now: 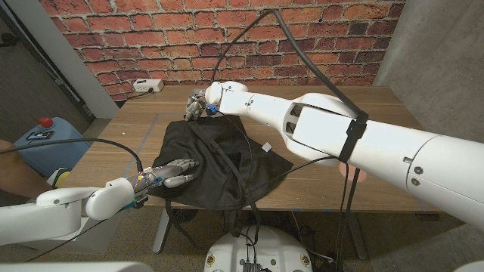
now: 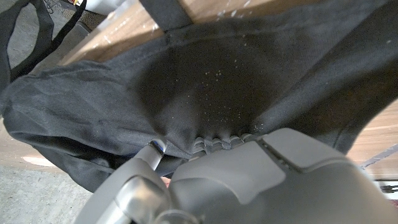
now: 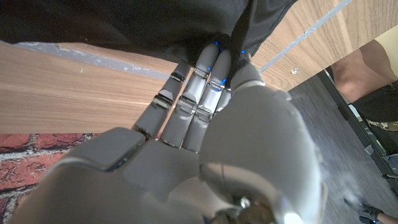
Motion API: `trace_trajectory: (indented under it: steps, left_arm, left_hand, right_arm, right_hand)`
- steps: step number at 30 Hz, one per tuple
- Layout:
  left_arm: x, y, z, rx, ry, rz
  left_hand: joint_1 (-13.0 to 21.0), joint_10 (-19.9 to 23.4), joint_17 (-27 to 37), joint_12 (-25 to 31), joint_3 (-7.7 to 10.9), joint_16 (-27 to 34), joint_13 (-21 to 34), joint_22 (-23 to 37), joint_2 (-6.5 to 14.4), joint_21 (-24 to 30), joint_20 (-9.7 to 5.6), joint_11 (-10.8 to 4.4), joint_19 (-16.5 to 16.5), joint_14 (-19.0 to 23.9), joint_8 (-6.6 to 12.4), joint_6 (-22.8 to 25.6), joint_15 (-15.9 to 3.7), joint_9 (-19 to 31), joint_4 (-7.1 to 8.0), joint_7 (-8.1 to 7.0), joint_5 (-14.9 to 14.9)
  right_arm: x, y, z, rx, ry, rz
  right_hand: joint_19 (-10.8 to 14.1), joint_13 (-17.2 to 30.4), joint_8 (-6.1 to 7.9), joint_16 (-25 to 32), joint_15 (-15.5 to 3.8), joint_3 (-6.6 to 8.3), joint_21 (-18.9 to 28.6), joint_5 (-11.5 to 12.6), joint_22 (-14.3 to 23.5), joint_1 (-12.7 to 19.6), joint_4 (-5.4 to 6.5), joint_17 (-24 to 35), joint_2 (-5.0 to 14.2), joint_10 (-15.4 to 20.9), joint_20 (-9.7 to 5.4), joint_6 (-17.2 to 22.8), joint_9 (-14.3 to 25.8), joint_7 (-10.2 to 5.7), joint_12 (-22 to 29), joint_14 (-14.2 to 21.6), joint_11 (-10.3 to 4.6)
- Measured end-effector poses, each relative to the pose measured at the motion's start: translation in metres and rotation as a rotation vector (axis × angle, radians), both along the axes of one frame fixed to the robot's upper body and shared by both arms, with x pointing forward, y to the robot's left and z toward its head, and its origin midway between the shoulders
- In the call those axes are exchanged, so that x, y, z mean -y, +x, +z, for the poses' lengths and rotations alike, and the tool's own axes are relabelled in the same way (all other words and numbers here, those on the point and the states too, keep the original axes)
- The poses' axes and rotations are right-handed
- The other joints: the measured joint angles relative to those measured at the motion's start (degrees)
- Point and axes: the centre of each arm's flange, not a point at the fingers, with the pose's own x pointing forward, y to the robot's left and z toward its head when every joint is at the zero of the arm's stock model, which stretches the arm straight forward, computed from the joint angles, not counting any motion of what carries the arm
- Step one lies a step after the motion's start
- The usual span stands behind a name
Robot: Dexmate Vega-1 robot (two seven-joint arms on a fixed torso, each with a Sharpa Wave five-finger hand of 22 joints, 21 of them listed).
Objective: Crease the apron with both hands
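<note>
A black apron (image 1: 215, 159) lies crumpled on the wooden table (image 1: 363, 109), its straps trailing over the near edge. My left hand (image 1: 175, 174) is at the apron's near-left edge. In the left wrist view its open fingers rest on top of the cloth (image 2: 236, 81), with the thumb (image 2: 151, 155) beside them. My right hand (image 1: 198, 104) is at the far edge of the apron. In the right wrist view its fingers (image 3: 205, 68) close on the dark cloth (image 3: 124, 22) and a strap beside the thumb.
A white tag (image 1: 266, 146) lies on the apron's right side. A power strip (image 1: 147, 85) sits at the table's far left by the brick wall. A blue box (image 1: 45, 140) and a person's arm (image 1: 15, 177) are at the left. Black cables cross over the apron.
</note>
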Motion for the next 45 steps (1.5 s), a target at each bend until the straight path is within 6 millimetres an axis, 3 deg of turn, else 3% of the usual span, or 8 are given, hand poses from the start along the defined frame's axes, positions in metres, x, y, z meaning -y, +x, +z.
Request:
trace_trajectory:
  steps: [13, 22, 30, 38, 39, 40, 45]
  left_arm:
    - [0.0, 0.002, 0.003, 0.001, 0.001, 0.0]
    - [0.001, 0.004, 0.005, 0.002, 0.002, -0.003]
    - [0.002, 0.005, 0.003, -0.003, 0.003, -0.007]
    - [0.0, 0.006, 0.004, -0.003, 0.003, -0.003]
    - [0.001, 0.006, 0.004, -0.004, 0.002, -0.011]
    - [0.0, 0.006, 0.004, -0.004, 0.003, -0.011]
    - [0.0, 0.009, 0.006, -0.005, 0.009, -0.02]
  left_hand:
    - [0.0, 0.0, -0.02, 0.0, 0.0, -0.03, 0.0, 0.05, 0.0, -0.01, 0.0, 0.0, 0.0, 0.0, 0.0, 0.0, 0.0, 0.0, 0.0, 0.0, 0.0]
    - [0.0, 0.0, -0.04, 0.0, 0.0, -0.17, 0.0, 0.05, 0.0, -0.1, 0.0, 0.0, 0.0, 0.0, -0.01, -0.01, 0.0, -0.01, 0.0, 0.0, 0.0]
    - [0.32, 0.0, -0.05, 0.0, 0.18, 0.02, 0.0, 0.04, -0.32, -0.21, 0.0, 0.0, 0.0, 0.0, -0.01, -0.01, 0.0, -0.01, -0.18, 0.0, 0.0]
    - [0.32, 0.0, -0.02, 0.0, 0.18, 0.02, 0.0, 0.02, -0.32, -0.21, -0.01, 0.0, 0.0, -0.01, -0.01, -0.01, -0.01, -0.02, -0.17, 0.0, 0.0]
    - [0.32, 0.0, -0.02, 0.0, 0.18, 0.01, 0.0, 0.02, -0.32, -0.21, -0.01, 0.0, 0.0, -0.01, -0.01, -0.01, -0.01, -0.02, -0.17, 0.0, 0.0]
    - [0.32, 0.0, -0.01, 0.0, 0.18, 0.01, 0.0, 0.02, -0.32, -0.22, -0.01, 0.0, 0.0, -0.01, -0.01, -0.01, -0.01, -0.02, -0.17, 0.0, 0.0]
    - [0.32, 0.0, 0.0, 0.0, 0.18, 0.0, 0.0, -0.01, -0.32, -0.22, -0.01, 0.0, -0.01, -0.01, -0.01, -0.01, -0.01, -0.01, -0.17, 0.0, 0.0]
  right_arm:
    - [0.004, 0.002, 0.002, -0.021, -0.008, -0.003]
    - [0.003, -0.002, 0.009, -0.058, -0.035, 0.016]
    - [0.009, 0.0, 0.01, -0.099, -0.038, 0.027]
    - [0.024, 0.008, 0.005, -0.136, -0.036, -0.029]
    - [0.025, 0.012, -0.018, -0.173, -0.037, -0.033]
    - [0.038, 0.01, 0.008, -0.129, -0.004, 0.008]
    - [0.048, 0.006, 0.015, -0.117, 0.009, 0.015]
  right_hand:
    - [-1.71, -2.89, -2.56, -3.05, 1.49, -2.68, -0.72, -0.27, 0.0, -6.64, 2.68, -2.4, -1.54, -4.36, 2.75, -4.82, -0.41, 2.15, -3.85, -3.29, 3.3]
    - [-2.41, -4.57, -4.42, -4.65, 3.47, -3.38, -1.17, 0.0, 0.0, -8.87, 3.07, -4.5, -1.93, -7.67, 4.07, -8.16, -0.94, 3.65, -6.52, -5.27, 5.27]
    - [-3.13, -5.76, -5.06, -5.4, 4.54, -3.38, -1.65, 0.4, 0.0, -9.48, 3.06, -5.47, -1.91, -10.75, 4.79, -9.59, -1.47, 3.45, -8.89, -7.18, 5.44]
    - [-3.43, -6.41, -5.06, -5.4, 4.31, -3.93, -2.0, 0.45, 0.0, -10.0, 2.98, -5.2, -1.85, -10.75, 5.08, -9.38, -1.74, 3.24, -9.53, -8.18, 5.44]
    - [-3.43, -6.43, -5.06, -5.4, 4.31, -3.94, -2.0, 0.44, 0.0, -10.0, 2.98, -5.08, -1.85, -10.75, 5.08, -9.38, -1.73, 3.23, -9.53, -8.18, 5.44]
    - [-3.43, -6.43, -5.06, -5.4, 4.53, -3.94, -2.0, 0.44, 0.0, -10.1, 2.98, -5.04, -1.75, -10.75, 5.08, -9.37, -1.73, 3.24, -9.59, -8.39, 5.44]
    - [-3.87, -6.72, -5.06, -5.12, 4.72, -3.93, -2.0, 0.44, 0.0, -10.23, 2.98, -5.04, -1.62, -11.15, 5.52, -9.38, -2.0, 3.24, -9.97, -9.21, 5.81]
